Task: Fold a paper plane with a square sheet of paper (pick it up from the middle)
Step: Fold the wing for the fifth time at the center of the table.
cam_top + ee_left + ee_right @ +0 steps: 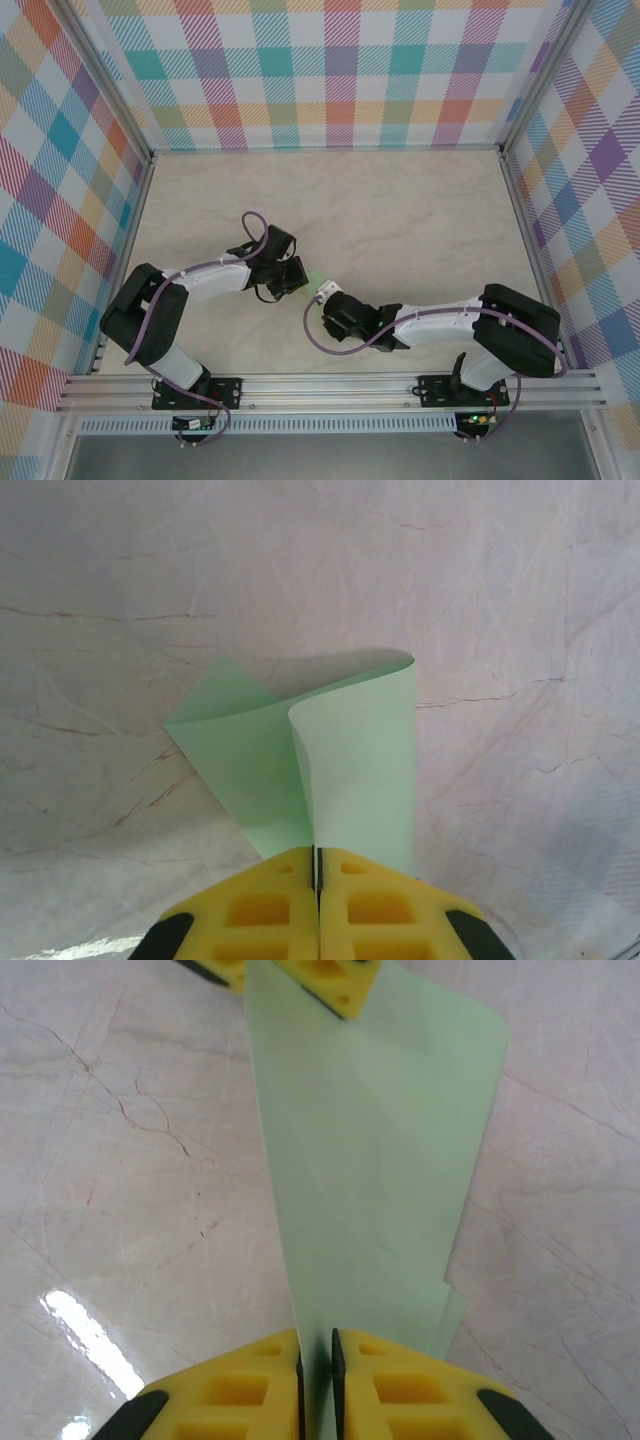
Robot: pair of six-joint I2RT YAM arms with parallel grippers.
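**Top external view.** The two arms reach inward and meet near the middle of the counter [420, 210]. The left tool [293, 279] and the right tool [322, 294] face each other, close together. Between them a small pale green patch marks the square sheet of paper [311, 279]. From this height neither the sheet's shape nor the set of the jaws can be read.

**Left wrist view.** The yellow pads of the left tool [317, 865] are pressed together on the near edge of the sheet [345, 770]. The paper rises away from the pads in a loose curl. One flap bends over at the top and a pointed corner spreads to the left. The bend is rounded, not a pressed crease.

**Right wrist view.** The right tool [317, 1345] is slightly open around the opposite end, with the paper loose in the narrow slit between its pads. The sheet [370, 1150] runs as a long upright panel to the left tool's yellow pads [335, 982] at the far end. A second layer peeks out at the lower right, a detail the other views lack.

**Progress.** The sheet appears lifted and doubled over, held by the left tool, with the right tool's pads loose around it. No pointed dart is formed, so most folds seem left to do.
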